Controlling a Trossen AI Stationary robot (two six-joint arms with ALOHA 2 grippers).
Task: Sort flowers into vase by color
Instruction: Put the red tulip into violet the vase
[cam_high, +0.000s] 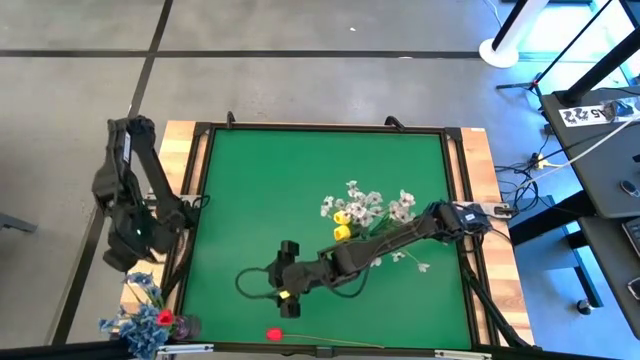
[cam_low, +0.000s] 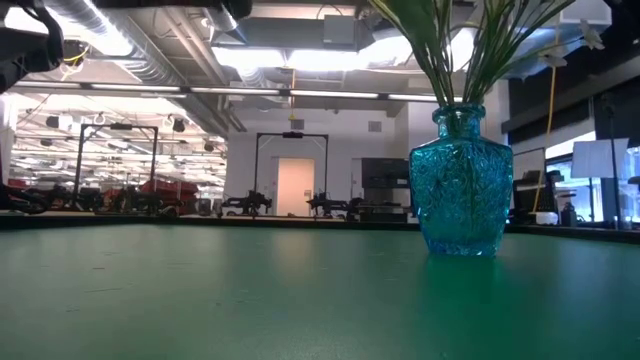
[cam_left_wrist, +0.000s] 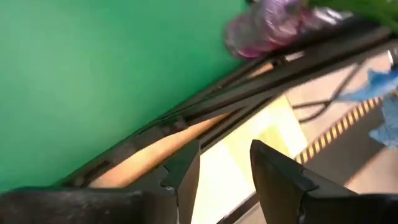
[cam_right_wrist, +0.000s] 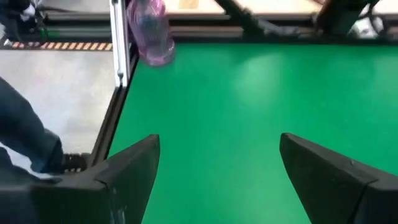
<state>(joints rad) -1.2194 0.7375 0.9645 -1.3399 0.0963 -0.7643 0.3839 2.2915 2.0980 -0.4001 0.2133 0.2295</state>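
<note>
A teal glass vase (cam_low: 460, 180) stands right of the table's centre and holds white blossom sprays (cam_high: 375, 205) and yellow tulips (cam_high: 342, 225). A pink vase (cam_high: 186, 326) at the near-left corner holds blue blossoms (cam_high: 140, 325) and a red flower (cam_high: 165, 318). One red tulip (cam_high: 273, 334) lies flat by the near edge, its stem running right. My right gripper (cam_high: 282, 278) hovers open over bare table, a little to the far side of that tulip. My left gripper (cam_high: 125, 255) moves partly open over the table's left edge.
The table has a raised dark frame (cam_high: 200, 180) and wooden side boards (cam_high: 175, 140). In the right wrist view a person's jeans leg and shoe (cam_right_wrist: 28, 140) stand on the floor beyond the table's near edge. Bare green surface (cam_high: 270, 180) spreads across the table's left and far parts.
</note>
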